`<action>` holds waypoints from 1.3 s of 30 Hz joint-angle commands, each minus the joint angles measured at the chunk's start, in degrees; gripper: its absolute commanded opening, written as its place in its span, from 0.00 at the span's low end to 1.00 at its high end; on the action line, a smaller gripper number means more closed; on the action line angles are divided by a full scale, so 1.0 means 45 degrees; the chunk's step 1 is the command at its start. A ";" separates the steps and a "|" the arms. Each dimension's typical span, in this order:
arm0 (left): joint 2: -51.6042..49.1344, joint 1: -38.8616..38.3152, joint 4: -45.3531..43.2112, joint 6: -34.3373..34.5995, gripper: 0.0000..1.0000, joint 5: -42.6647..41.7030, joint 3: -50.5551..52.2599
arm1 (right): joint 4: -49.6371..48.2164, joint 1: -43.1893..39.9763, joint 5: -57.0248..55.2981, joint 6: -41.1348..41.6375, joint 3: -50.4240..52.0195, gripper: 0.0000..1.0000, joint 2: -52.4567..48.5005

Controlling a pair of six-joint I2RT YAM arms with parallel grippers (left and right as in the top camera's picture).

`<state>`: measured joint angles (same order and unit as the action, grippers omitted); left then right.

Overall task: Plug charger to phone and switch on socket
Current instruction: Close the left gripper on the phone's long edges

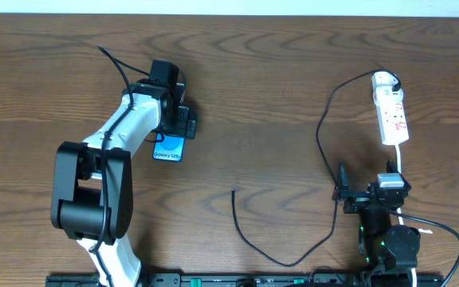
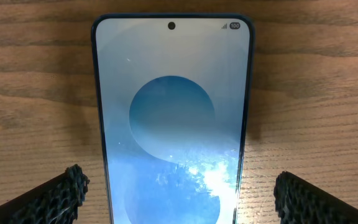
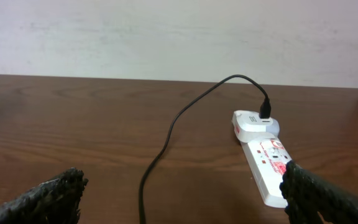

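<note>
The phone (image 1: 168, 150) lies flat on the wooden table, its blue screen (image 2: 173, 112) up. My left gripper (image 1: 174, 127) hovers right over it, open, with a finger on each side of the phone's middle and neither touching (image 2: 179, 190). The charger (image 1: 322, 135) is a thin black cable. Its small tip (image 1: 233, 190) lies loose mid-table and its black plug (image 3: 265, 112) sits in a white adapter at the far end of the socket (image 1: 392, 115). My right gripper (image 1: 366, 190) is open and empty just short of the socket (image 3: 263, 158), with the cable (image 3: 166, 137) running on the table below its fingers (image 3: 182, 186).
The socket's thick white cord (image 1: 401, 159) runs back past my right arm. The charger cable loops along the table's front (image 1: 293, 261). Both arm bases stand at the front edge. A pale wall (image 3: 166, 37) rises behind the table's far edge.
</note>
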<state>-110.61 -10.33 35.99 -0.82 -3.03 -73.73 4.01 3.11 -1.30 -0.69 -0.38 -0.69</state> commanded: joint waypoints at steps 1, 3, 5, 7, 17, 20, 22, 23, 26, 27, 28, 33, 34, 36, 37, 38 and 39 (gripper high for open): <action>-0.0146 0.0015 0.0024 0.0155 0.98 0.0165 0.0102 | 0.0049 -0.0092 -0.0112 -0.0151 0.0015 0.99 0.0083; -0.0146 0.0015 0.0000 0.0155 0.98 0.0219 0.0121 | 0.0049 -0.0092 -0.0112 -0.0151 0.0015 0.99 0.0083; -0.0146 0.0015 -0.0131 0.0155 0.98 0.0257 0.0199 | 0.0049 -0.0092 -0.0112 -0.0151 0.0015 0.99 0.0083; -0.0146 0.0015 -0.0257 0.0155 0.98 0.0253 0.0287 | 0.0049 -0.0092 -0.0112 -0.0151 0.0015 0.99 0.0083; -0.0160 0.0015 -0.0340 0.0155 0.98 0.0257 0.0306 | 0.0049 -0.0092 -0.0112 -0.0151 0.0015 0.99 0.0083; -0.0316 0.0015 -0.0442 0.0155 0.98 0.0257 0.0316 | 0.0049 -0.0092 -0.0112 -0.0151 0.0015 0.99 0.0083; -0.0559 0.0015 -0.0461 0.0155 0.98 0.0253 0.0316 | 0.0049 -0.0092 -0.0112 -0.0151 0.0015 0.99 0.0083; -0.0675 0.0015 -0.0457 0.0155 0.98 0.0253 0.0316 | 0.0049 -0.0092 -0.0112 -0.0151 0.0015 0.99 0.0078; -0.0874 0.0010 -0.0359 0.0160 0.98 0.0243 0.0316 | 0.0049 -0.0092 -0.0112 -0.0151 0.0015 0.99 0.0083; -0.0874 -0.0005 -0.0355 0.0160 0.98 0.0238 0.0316 | 0.0049 -0.0092 -0.0112 -0.0151 0.0015 0.99 0.0083; -0.0826 -0.0010 -0.0359 0.0160 0.98 0.0243 0.0311 | 0.0049 -0.0092 -0.0112 -0.0151 0.0015 0.99 0.0083; -0.0714 -0.0005 -0.0398 0.0151 0.98 0.0253 0.0311 | 0.0049 -0.0092 -0.0112 -0.0151 0.0015 0.99 0.0083; -0.0714 -0.0005 -0.0393 0.0155 0.98 0.0253 0.0311 | 0.0049 -0.0092 -0.0112 -0.0151 0.0015 0.99 0.0083; -0.0714 -0.0005 -0.0359 0.0155 0.98 0.0248 0.0311 | 0.0049 -0.0092 -0.0112 -0.0151 0.0015 0.99 0.0083; -0.0714 -0.0005 -0.0355 0.0155 0.98 0.0248 0.0311 | 0.0049 -0.0092 -0.0112 -0.0151 0.0015 0.99 0.0083; -0.0714 -0.0005 -0.0350 0.0155 0.98 0.0248 0.0311 | 0.0049 -0.0092 -0.0112 -0.0151 0.0015 0.99 0.0083; -0.0714 -0.0005 -0.0350 0.0155 0.97 0.0248 0.0311 | 0.0049 -0.0092 -0.0112 -0.0151 0.0015 0.99 0.0083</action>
<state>-113.71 -10.33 34.04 -0.19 -2.66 -72.99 4.03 3.11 -1.30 -0.71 -0.38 -0.69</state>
